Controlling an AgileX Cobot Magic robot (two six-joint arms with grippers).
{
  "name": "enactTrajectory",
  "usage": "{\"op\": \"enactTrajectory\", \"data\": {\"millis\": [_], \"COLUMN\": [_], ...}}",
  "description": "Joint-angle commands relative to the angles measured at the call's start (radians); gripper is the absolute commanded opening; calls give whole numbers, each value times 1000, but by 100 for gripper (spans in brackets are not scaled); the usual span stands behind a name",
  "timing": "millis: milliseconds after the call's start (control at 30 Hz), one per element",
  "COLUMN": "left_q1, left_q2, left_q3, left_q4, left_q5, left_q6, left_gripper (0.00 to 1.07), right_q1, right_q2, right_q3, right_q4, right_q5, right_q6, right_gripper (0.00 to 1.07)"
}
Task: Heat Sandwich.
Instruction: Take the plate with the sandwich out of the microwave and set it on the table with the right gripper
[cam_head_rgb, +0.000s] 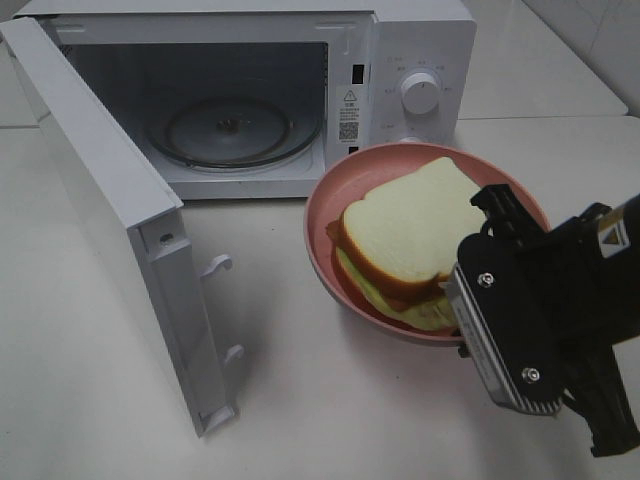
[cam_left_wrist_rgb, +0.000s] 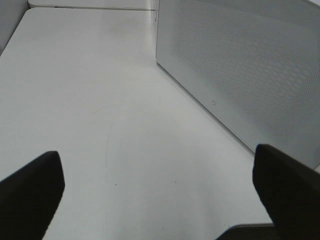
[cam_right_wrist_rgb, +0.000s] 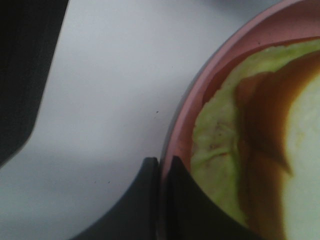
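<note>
The sandwich (cam_head_rgb: 410, 235), white bread with brown crust and pale green filling, lies on a round pink plate (cam_head_rgb: 325, 215) in front of the open microwave (cam_head_rgb: 420, 60). My right gripper (cam_head_rgb: 462, 338) is shut on the plate's near rim; in the right wrist view its fingers (cam_right_wrist_rgb: 150, 175) pinch the plate's pink rim (cam_right_wrist_rgb: 200, 90) beside the sandwich (cam_right_wrist_rgb: 300, 150). My left gripper (cam_left_wrist_rgb: 160, 200) is open over bare table, nothing between its fingers, and does not show in the exterior high view.
The microwave door (cam_head_rgb: 110, 230) swings out far to the left, and the left wrist view shows its perforated face (cam_left_wrist_rgb: 240, 65). The glass turntable (cam_head_rgb: 230, 130) inside holds nothing. White table (cam_head_rgb: 300, 400) lies between door and plate.
</note>
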Motion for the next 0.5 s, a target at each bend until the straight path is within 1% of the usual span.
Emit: {"op": "enactTrajectory", "data": {"millis": [33, 67, 100, 167, 200, 267, 367, 433, 467, 500], "left_q1": [3, 3, 3, 3, 3, 3, 3, 3, 3, 3], "left_q2": [-5, -5, -5, -5, -5, -5, -5, -5, -5, -5], "left_q3": [2, 2, 2, 2, 2, 2, 2, 2, 2, 2], "left_q4": [-2, -2, -2, -2, -2, -2, -2, -2, -2, -2], "left_q5": [-9, -9, -9, -9, -9, -9, -9, -9, -9, -9], "left_q6": [1, 1, 1, 1, 1, 1, 1, 1, 1, 1], "left_gripper": [97, 97, 97, 97, 97, 97, 97, 97, 97, 97], "right_q1": [1, 1, 1, 1, 1, 1, 1, 1, 1, 1], "right_q2": [-46, -60, -60, -70, -70, -70, -70, -70, -70, -70], "right_q3": [38, 52, 52, 58, 59, 60, 61, 61, 61, 61], "right_q4": [-72, -111, -111, -151, -194, -215, -309, -330, -376, -392], "right_q5": [-18, -18, -18, -17, -9, -6, 4, 6, 12, 15], "right_q6": [127, 209, 209, 297, 410, 456, 667, 709, 812, 852], "right_gripper": [0, 0, 0, 0, 0, 0, 0, 0, 0, 0]}}
